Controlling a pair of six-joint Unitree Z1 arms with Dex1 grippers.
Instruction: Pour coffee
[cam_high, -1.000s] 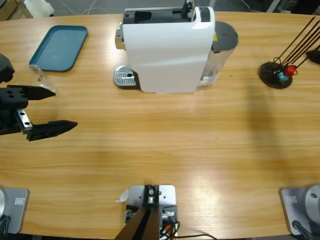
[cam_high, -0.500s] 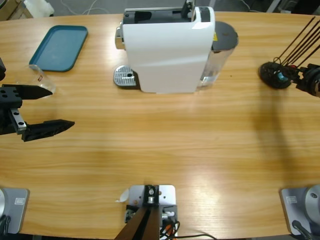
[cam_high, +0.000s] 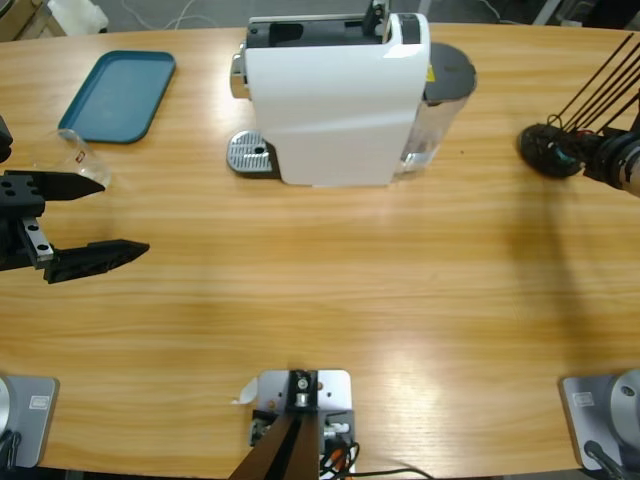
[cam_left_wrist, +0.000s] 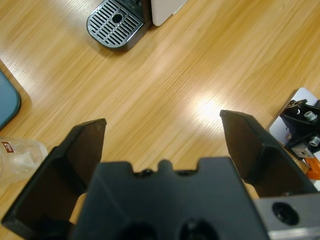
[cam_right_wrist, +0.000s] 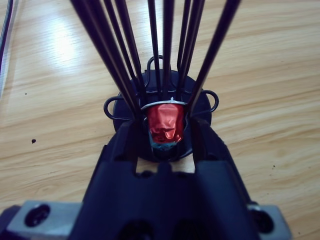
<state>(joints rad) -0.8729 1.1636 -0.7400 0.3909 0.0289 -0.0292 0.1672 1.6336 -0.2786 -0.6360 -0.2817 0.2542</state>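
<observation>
The right gripper has its jaws either side of a red capsule in the wire rack at far right; probably not yet clamped. The capsule is light, thin foil, easily dented, so take it by the sides. The left gripper gapes wide by an apparently empty glass. No coffee visible. The tray is bare.

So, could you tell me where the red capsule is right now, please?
The red capsule sits low in the black wire rack near the table's right edge in the high view, right of the coffee machine, between the right hand's jaws.
</observation>
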